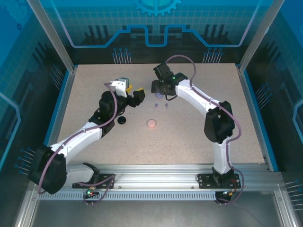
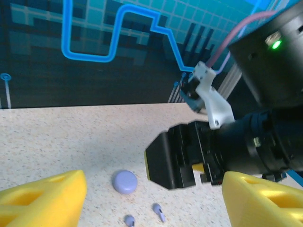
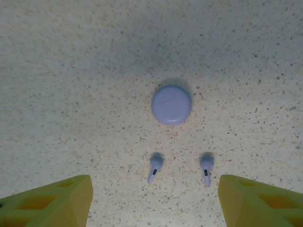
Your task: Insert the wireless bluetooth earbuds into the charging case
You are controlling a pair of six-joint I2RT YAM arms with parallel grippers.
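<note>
The two purple earbuds (image 3: 155, 166) lie side by side on the table (image 1: 199, 142), in its far half and about midway between the left and right edges. Each has its rounded head toward the round purple case (image 3: 171, 104) and its stem toward the table's near edge. Their long axes run almost parallel, though the left one slants a little outward. The case lies flat just beyond them, toward the far edge, with a strip of bare table between. The right gripper (image 3: 155, 189) hangs directly above this group, its yellow fingers spread wide on either side of the earbuds and holding nothing. The left gripper (image 2: 154, 198) faces the same spot from the left, its fingers also spread and empty. From its view, the right gripper's black body looms just to the right of the case. Nearer the table's middle lies a pink case (image 1: 151, 124), with a black case (image 1: 122, 120) to its left beside the left arm.
</note>
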